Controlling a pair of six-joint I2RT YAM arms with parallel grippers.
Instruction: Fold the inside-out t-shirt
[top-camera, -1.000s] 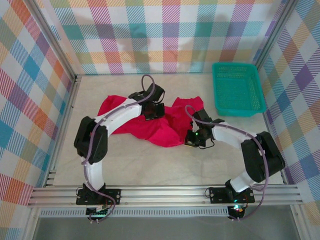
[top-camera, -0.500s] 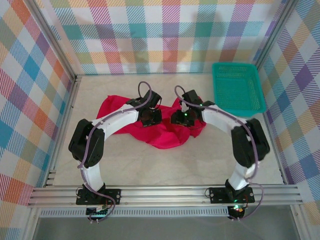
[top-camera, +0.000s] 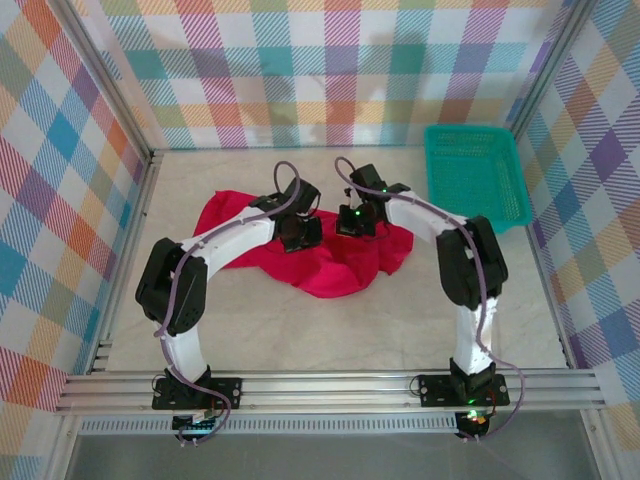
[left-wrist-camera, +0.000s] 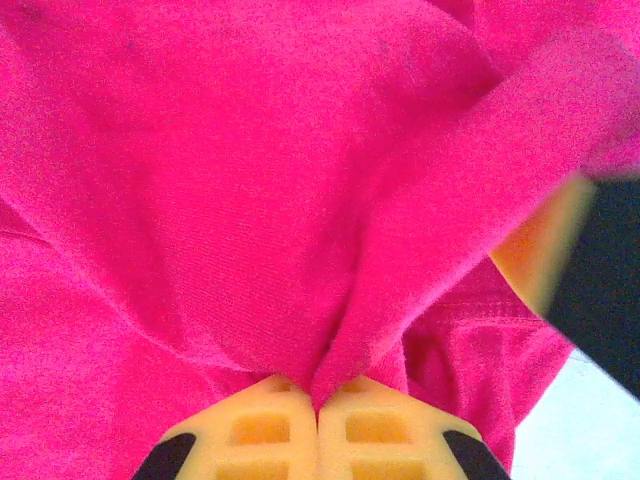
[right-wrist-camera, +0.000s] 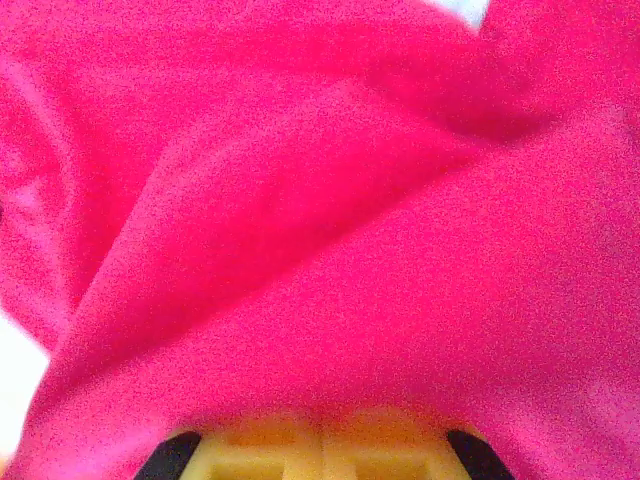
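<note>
Seen from above, a pale table (top-camera: 250, 320) is enclosed by plaid-patterned walls (top-camera: 60, 200). On the left, the left arm (top-camera: 215, 245) is bent up from its base at the near edge and reaches toward the middle of the table.

The inside-out t-shirt (top-camera: 335, 268), bright red, is spread in a crumpled heap across the middle of the table, toward the far side. It runs from left of centre to just right of centre. Its left end is seen beyond the left arm, and a rounded lobe hangs toward the near edge.

The left gripper (top-camera: 298, 232) is raised over the upper middle of the cloth. In the left wrist view its yellow pads (left-wrist-camera: 270, 430) are seen pressed together. A ridge of red fabric is pinched between them and fans upward and outward from the tips. A blurred yellow-and-black part (left-wrist-camera: 560, 270) is seen at the right edge of that view, with a sliver of table below it.

Just to the right, the right gripper (top-camera: 352, 222) is also raised over the t-shirt, close beside the left one. In the right wrist view its yellow pads (right-wrist-camera: 265, 445) are closed against each other. The red cloth is gathered at their tips and caught there, and it rises in broad folds away from them.

Further right, the right arm (top-camera: 465, 260) is arched from its base toward the shirt. In the far right corner a teal basket (top-camera: 432, 190) is set on the table, apart from the cloth.
</note>
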